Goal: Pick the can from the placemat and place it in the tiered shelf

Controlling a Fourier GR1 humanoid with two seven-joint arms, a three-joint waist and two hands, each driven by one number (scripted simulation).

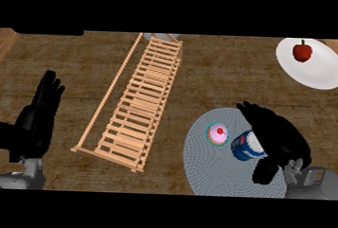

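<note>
The right hand [279, 138] reaches open for the blue can [246, 146] on the round grey placemat [205, 164], beside a pink cupcake [218, 133]. The wooden tiered shelf [137, 105] lies left. The left hand [39, 116] rests open at the desk's [222, 75] left edge.

Between my right hand [276, 138] on the placemat [212, 172] and the tiered shelf [137, 100] the brown counter [193, 88] lies bare, so there is room to pass. Only the pink cupcake [218, 133] stands just beside the can [248, 146], on the shelf side. The plate [320, 69] with a red fruit [302, 51] is well apart.
</note>
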